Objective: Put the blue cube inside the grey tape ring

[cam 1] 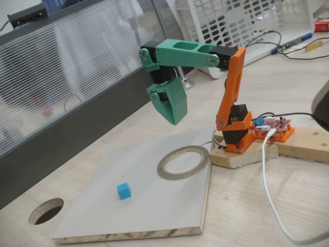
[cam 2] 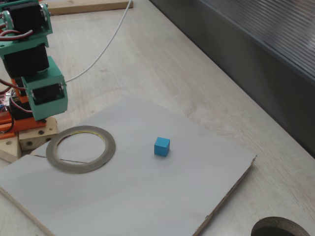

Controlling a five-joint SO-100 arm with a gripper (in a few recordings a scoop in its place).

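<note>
In a fixed view, the far left holds a round dark cut-out hole point(cam 1: 46, 211) sunk into the pale wood-grain tabletop point(cam 1: 267, 206), just off the corner of a smooth, matte grey-white board point(cam 1: 149, 206) whose raw chipboard edge shows along its near side. On that board sits the blue cube point(cam 1: 123, 191), a small sky-blue block with plain flat faces and crisp corners, resting alone and well apart from everything else. Further right on the same board lies the grey tape ring point(cam 1: 183, 162), a thin flat hoop of olive-grey tape with a pale inner edge and a wide open centre, lying flat near the board's right edge; the cube is outside it, to its left and nearer the camera. Above the ring hangs my pincer point(cam 1: 175, 116), a green plastic wedge pointing down, clear of the board and touching nothing; its fingers read as one closed wedge with no gap, and nothing is in them. My arm bends back through green links to an orange upright bolted on a rough wooden block point(cam 1: 241, 156). A white cable point(cam 1: 267, 175) curls across the table at the right.
</note>
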